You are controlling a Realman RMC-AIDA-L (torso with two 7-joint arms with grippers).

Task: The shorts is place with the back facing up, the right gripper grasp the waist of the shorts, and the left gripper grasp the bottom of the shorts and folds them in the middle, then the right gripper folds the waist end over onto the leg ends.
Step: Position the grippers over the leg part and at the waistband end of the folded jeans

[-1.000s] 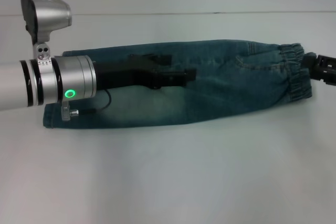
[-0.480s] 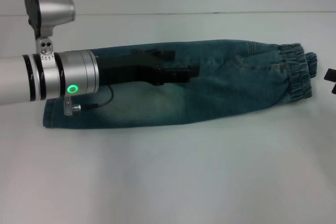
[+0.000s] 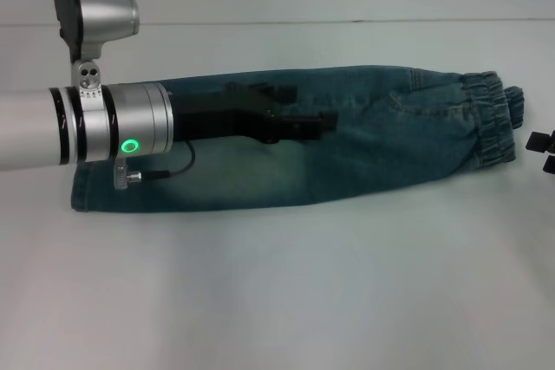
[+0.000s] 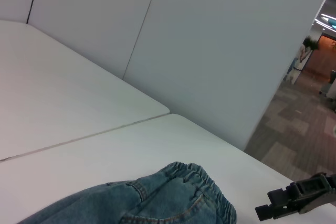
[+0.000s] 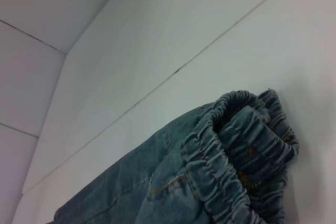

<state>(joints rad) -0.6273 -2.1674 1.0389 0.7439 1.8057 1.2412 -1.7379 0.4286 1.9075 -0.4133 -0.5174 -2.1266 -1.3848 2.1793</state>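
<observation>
The shorts [image 3: 295, 149] are lying folded lengthwise on the table [image 3: 277, 301]; soft denim, best gripped at the thick waist [image 3: 490, 123]. Left gripper [image 3: 325, 125] is hovering wide open; right gripper [image 3: 543, 146] is waiting, fingers spread.

right hand [image 3: 544, 152] mostly out of frame

The shorts [image 3: 373, 140] are faded, matt denim cloth, puckered at the elastic waist [image 3: 490, 123]. The worktop [image 3: 286, 283] looks smooth, matt white. The left gripper [image 3: 325, 124] is matt black with a brushed silver metal wrist.

No text, label, brand, number or sign can be read anywhere
</observation>
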